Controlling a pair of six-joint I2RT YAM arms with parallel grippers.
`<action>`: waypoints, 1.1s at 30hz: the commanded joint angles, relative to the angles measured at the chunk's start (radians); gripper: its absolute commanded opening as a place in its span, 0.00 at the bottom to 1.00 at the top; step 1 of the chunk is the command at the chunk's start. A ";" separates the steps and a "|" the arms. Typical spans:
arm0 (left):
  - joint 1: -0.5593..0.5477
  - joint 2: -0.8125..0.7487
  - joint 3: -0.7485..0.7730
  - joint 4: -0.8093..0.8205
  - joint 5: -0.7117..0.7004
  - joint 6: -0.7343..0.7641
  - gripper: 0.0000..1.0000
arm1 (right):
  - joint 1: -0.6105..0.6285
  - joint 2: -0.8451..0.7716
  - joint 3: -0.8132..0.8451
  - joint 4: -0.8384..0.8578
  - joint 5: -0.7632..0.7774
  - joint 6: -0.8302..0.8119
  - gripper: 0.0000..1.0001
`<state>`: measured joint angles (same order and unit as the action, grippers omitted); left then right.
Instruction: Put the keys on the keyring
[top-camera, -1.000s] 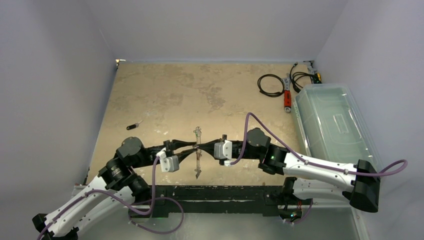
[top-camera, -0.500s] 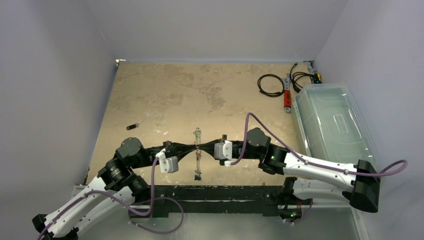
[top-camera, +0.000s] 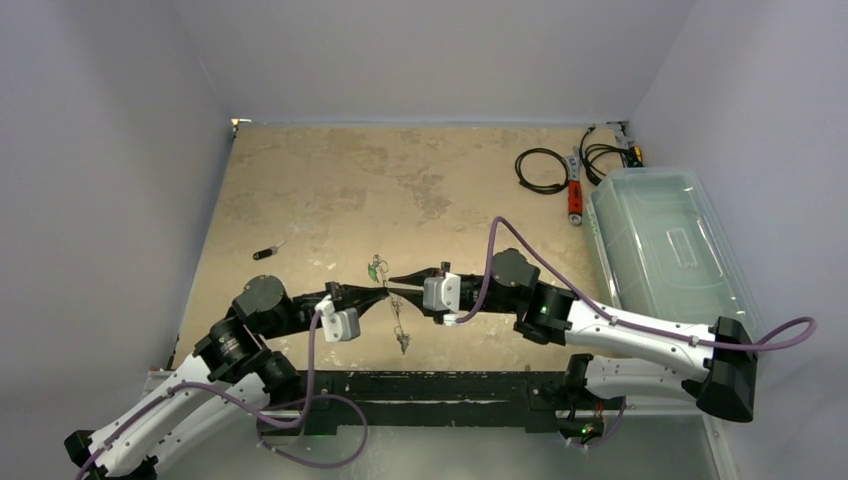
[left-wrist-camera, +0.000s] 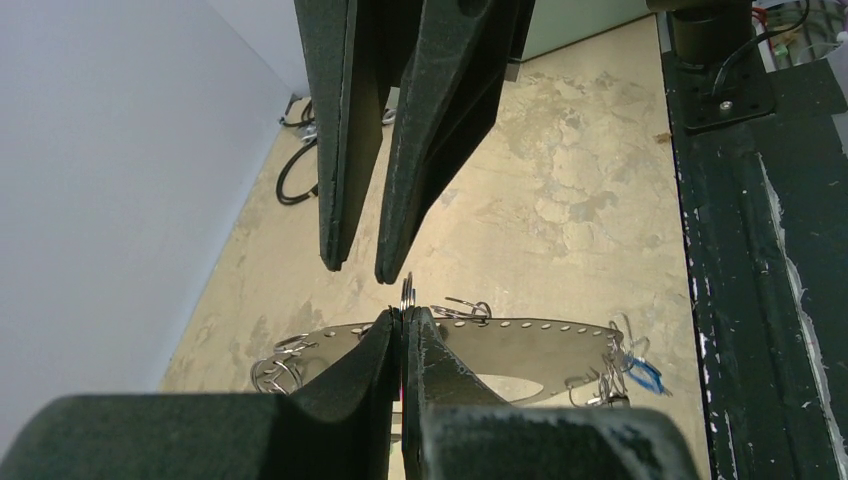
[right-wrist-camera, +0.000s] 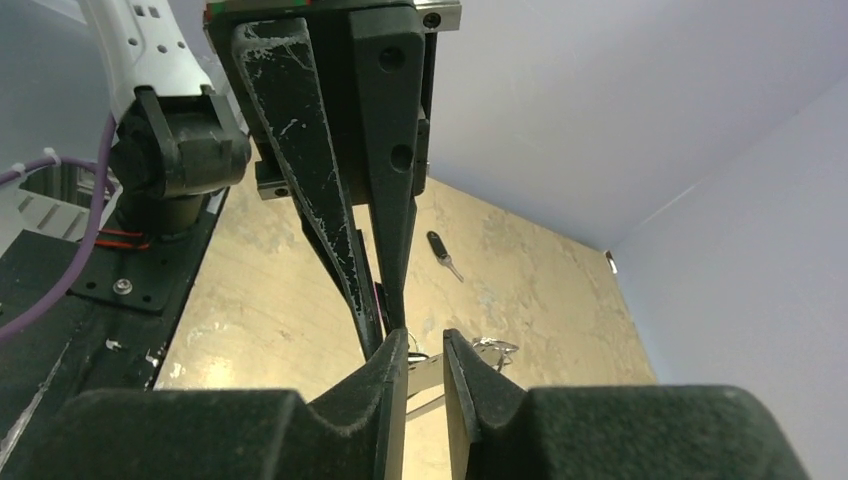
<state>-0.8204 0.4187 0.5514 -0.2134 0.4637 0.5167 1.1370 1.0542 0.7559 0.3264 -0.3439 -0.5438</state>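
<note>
The keyring (top-camera: 398, 315) hangs tilted in the air between the two grippers, its flat crescent (left-wrist-camera: 530, 345) strung with small split rings. A green key (top-camera: 374, 268) hangs at its upper end and a blue key (left-wrist-camera: 643, 375) at one end. My left gripper (top-camera: 378, 291) is shut on a small split ring (left-wrist-camera: 408, 292) at the crescent's edge, with a bit of pink between the fingers. My right gripper (top-camera: 393, 279) faces it tip to tip, narrowly open and empty; the crescent (right-wrist-camera: 425, 374) shows behind its gap. A black key (top-camera: 266, 252) lies alone on the table at the left.
A clear plastic box (top-camera: 665, 240) stands along the right wall. Black coiled cables (top-camera: 540, 170) and a red tool (top-camera: 575, 195) lie at the back right. A black rail (top-camera: 430, 385) runs along the table's near edge.
Both grippers and the keyring have hardly shifted. The keyring has tilted, its upper end swinging left. The right gripper's tips now sit just above the left's.
</note>
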 joint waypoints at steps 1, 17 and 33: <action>0.001 0.000 0.031 0.039 -0.016 0.003 0.00 | 0.004 0.016 0.056 -0.055 0.045 -0.007 0.26; 0.002 0.031 0.032 0.033 -0.052 0.000 0.00 | 0.004 0.052 0.151 -0.250 0.057 -0.022 0.36; 0.003 0.038 0.031 0.034 -0.047 -0.003 0.00 | 0.004 0.102 0.190 -0.322 0.088 -0.039 0.22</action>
<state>-0.8204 0.4599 0.5514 -0.2272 0.4141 0.5167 1.1378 1.1572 0.9012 0.0044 -0.2787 -0.5690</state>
